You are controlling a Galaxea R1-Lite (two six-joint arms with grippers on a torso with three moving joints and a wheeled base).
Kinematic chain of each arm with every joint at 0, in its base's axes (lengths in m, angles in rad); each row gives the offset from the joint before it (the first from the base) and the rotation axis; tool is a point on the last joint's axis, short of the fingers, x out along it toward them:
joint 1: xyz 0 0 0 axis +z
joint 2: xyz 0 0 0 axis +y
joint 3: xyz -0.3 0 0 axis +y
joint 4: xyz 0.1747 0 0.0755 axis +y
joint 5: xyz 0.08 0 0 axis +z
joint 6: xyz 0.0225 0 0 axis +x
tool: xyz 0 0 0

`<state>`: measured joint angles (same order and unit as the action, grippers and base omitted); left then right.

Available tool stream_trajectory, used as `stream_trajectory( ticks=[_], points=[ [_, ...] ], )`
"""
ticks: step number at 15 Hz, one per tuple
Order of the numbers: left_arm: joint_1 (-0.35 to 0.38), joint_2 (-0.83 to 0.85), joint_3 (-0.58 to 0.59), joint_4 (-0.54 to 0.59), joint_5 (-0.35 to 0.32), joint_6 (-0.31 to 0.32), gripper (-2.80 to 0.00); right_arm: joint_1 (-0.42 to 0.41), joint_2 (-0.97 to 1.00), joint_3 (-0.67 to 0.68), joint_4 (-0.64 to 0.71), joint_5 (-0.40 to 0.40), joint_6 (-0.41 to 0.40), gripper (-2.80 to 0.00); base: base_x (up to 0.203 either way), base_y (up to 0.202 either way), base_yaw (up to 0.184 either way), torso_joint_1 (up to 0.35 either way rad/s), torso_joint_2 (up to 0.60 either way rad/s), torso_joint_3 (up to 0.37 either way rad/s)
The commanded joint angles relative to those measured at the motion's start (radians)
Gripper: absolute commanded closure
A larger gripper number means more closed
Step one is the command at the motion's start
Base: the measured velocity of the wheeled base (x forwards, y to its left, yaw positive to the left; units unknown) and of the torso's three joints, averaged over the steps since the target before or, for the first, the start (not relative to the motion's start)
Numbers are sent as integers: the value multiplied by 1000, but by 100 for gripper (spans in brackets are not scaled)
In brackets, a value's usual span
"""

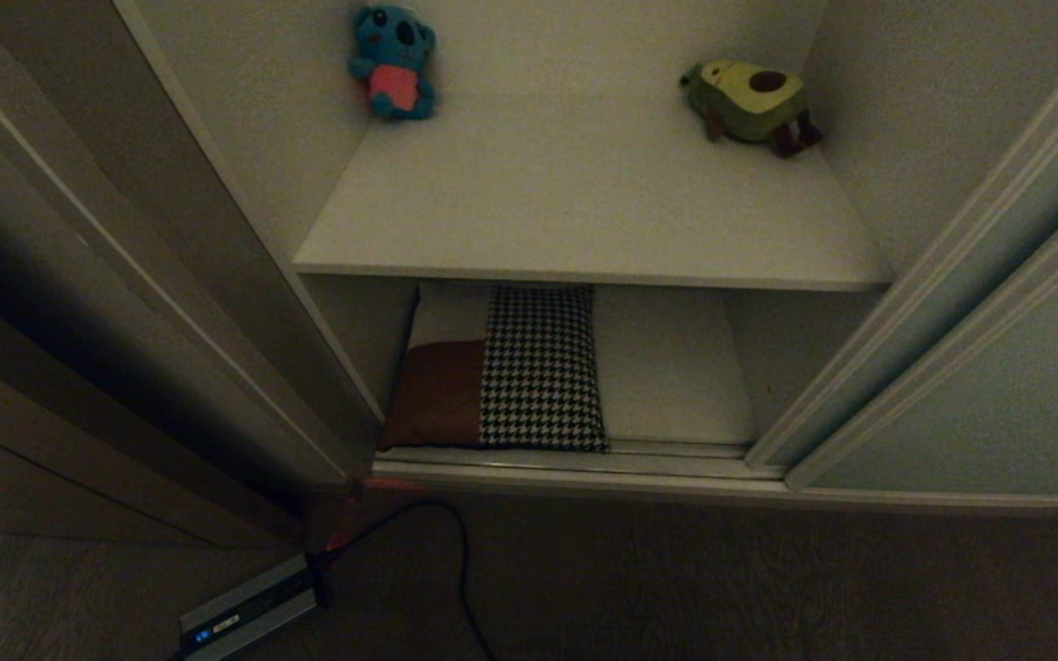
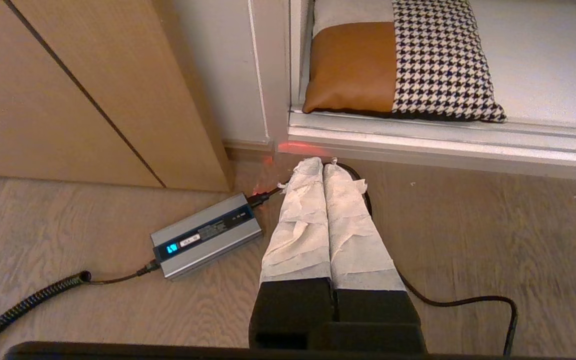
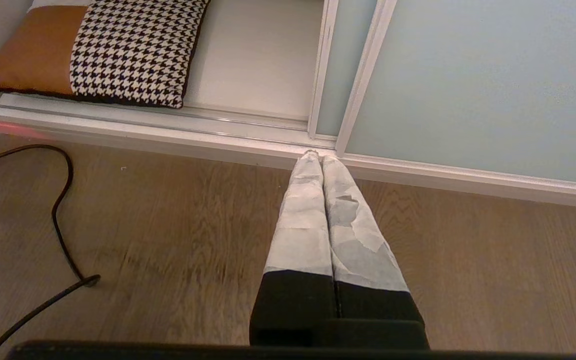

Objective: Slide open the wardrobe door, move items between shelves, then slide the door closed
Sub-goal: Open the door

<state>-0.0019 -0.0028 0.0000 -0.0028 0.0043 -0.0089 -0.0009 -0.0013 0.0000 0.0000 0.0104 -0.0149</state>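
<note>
sliding wardrobe door [image 3: 478,85] slid aside, just beyond the right gripper [image 3: 322,158], pressed shut and empty over the floor. lower shelf [image 3: 258,60] exposed ahead. houndstooth cushion [image 2: 438,60] lying flat there, past the rail from the left gripper [image 2: 323,162], likewise closed on nothing. power brick [image 2: 205,236] just beside those fingers.

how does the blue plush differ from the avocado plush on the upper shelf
The blue plush sits upright against the back left corner; the avocado plush lies tipped over at the back right. The blue plush has a pink belly, the avocado plush a brown pit. Both rest on the upper shelf.
</note>
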Motion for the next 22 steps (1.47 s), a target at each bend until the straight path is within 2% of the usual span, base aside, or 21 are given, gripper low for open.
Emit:
stream_trajectory(
  ticks=[1, 5, 7, 9, 22],
  points=[
    [0, 3, 0, 0, 0, 0, 0, 1, 0, 3, 0, 0, 0, 0, 0, 0, 0, 0, 0, 0],
    [-1, 3, 0, 1, 0, 0, 0, 1, 0, 3, 0, 0, 0, 0, 0, 0, 0, 0, 0, 0],
    [0, 3, 0, 2, -3, 20, 0, 1, 0, 3, 0, 0, 0, 0, 0, 0, 0, 0, 0, 0],
    [-1, 3, 0, 1, -1, 2, 0, -1, 0, 3, 0, 0, 0, 0, 0, 0, 0, 0, 0, 0],
    [-1, 3, 0, 0, -1, 0, 0, -1, 0, 3, 0, 0, 0, 0, 0, 0, 0, 0, 0, 0]
  ],
)
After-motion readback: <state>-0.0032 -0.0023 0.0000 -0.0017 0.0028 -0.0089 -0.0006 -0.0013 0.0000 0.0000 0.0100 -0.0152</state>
